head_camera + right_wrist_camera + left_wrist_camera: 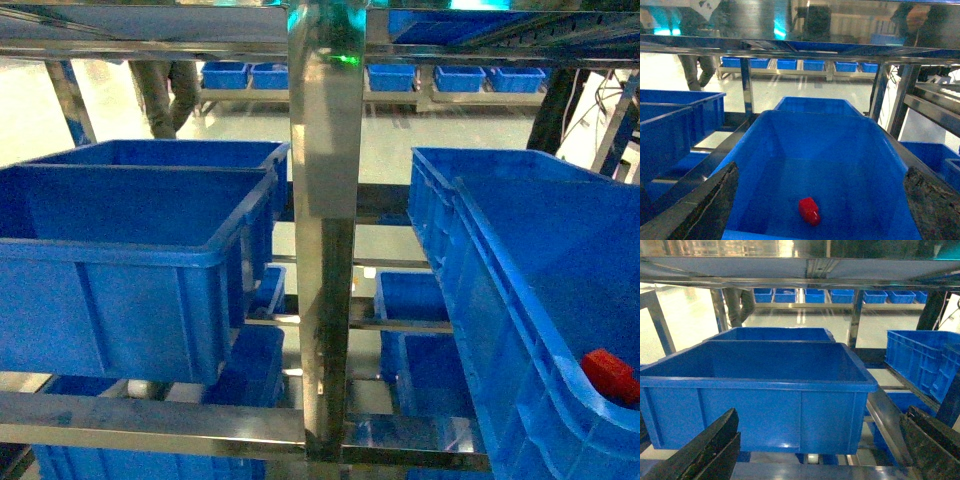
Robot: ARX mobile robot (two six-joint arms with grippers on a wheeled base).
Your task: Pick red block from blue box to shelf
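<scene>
Right tool (820, 210): your right wrist view shows its two dark fingers (705, 210) at the bottom corners, spread wide, nothing between them but open air.
Red block (809, 210): lies on its side on the floor of the blue bin (850, 150) straight ahead of the right tool, near the bin's front wall, untouched. In your head view the block (610, 376) shows at the lower right, inside that same bin's near corner (520, 300).
Left tool (815, 450): fingers (710, 450) also spread apart at the frame's lower corners, holding nothing.
Left bin (755, 405): a large blue bin sits just ahead of the left tool; you cannot see its floor from here. A second blue bin stands right behind it.
Shelf (322, 250): shiny steel upright runs down the middle of your head view, between the two bins; rails cross above and below.
Background: a row of small blue bins (800, 64) on a far rack; a person's legs (168, 95) at the upper left.
</scene>
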